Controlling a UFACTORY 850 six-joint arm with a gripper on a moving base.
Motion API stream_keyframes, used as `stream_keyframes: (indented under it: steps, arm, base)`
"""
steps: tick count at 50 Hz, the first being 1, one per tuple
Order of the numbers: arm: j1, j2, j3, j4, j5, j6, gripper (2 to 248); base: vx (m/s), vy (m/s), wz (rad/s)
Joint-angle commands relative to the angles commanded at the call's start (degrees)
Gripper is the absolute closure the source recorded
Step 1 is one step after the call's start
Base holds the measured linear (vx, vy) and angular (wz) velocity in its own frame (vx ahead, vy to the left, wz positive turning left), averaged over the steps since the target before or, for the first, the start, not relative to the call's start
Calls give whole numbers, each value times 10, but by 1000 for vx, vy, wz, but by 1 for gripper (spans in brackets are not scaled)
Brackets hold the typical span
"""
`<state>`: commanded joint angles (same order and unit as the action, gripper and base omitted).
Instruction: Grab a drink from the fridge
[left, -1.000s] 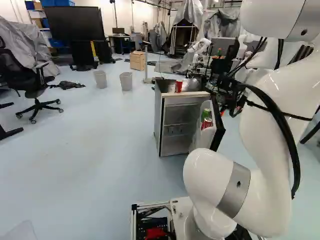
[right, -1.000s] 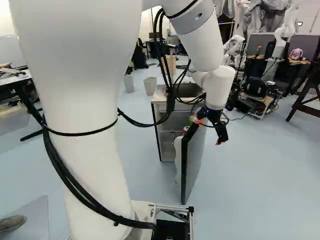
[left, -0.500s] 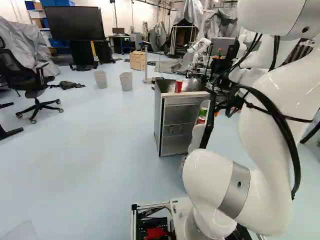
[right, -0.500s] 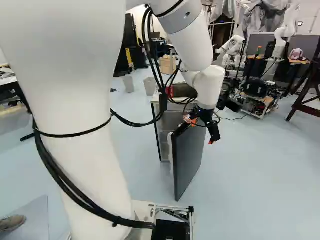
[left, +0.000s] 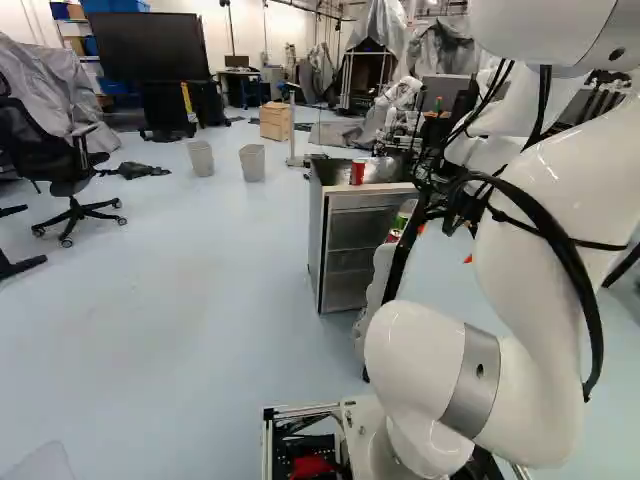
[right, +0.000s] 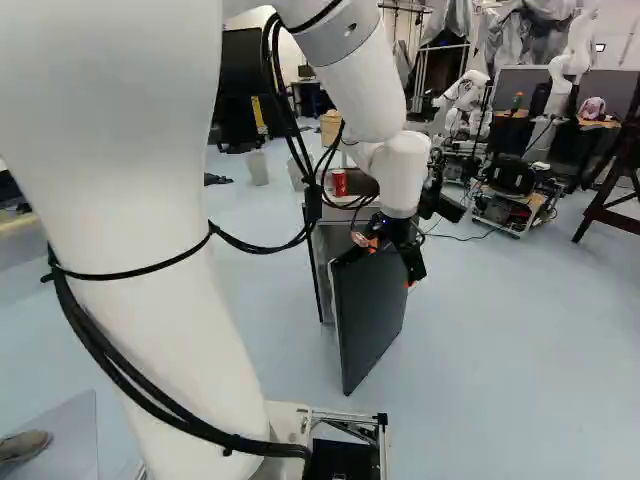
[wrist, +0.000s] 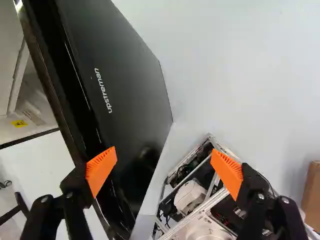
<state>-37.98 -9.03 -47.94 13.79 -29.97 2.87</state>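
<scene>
My gripper (right: 390, 262) stands open at the upper part of the fridge door (right: 368, 315). In the wrist view the open gripper (wrist: 164, 159) has one orange-padded finger over the door's edge area (wrist: 95, 127) and the other out past its dark outer face; whether the finger touches the door I cannot tell. The fridge (left: 316, 245) stands with its door ajar toward the base. A red can (left: 357, 172) is on the fridge top. Inside the door's shelf show a green can (left: 404, 213) and a red can (left: 393, 236), partly hidden by the door's edge and cables.
Two bins (left: 252, 163) stand behind the fridge, to its left. An office chair (left: 70, 180) is at the left of the left base view. Another robot (right: 466, 100) and a wheeled cart (right: 513, 200) stand beyond the gripper. A cardboard box (wrist: 312, 195) lies on the floor.
The door has swung leftward in both base views, hiding more of the fridge's inside and the door-shelf cans. My gripper has moved left with it. The base has stayed put.
</scene>
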Motion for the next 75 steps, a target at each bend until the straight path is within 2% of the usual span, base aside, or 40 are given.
stream_keyframes:
  steps: [38,75]
  arm:
    - [60,34,39,0,0,0,3]
    - [119,31,36,0,0,0,3]
  base:
    - [0,0,0]
    - [0,0,0]
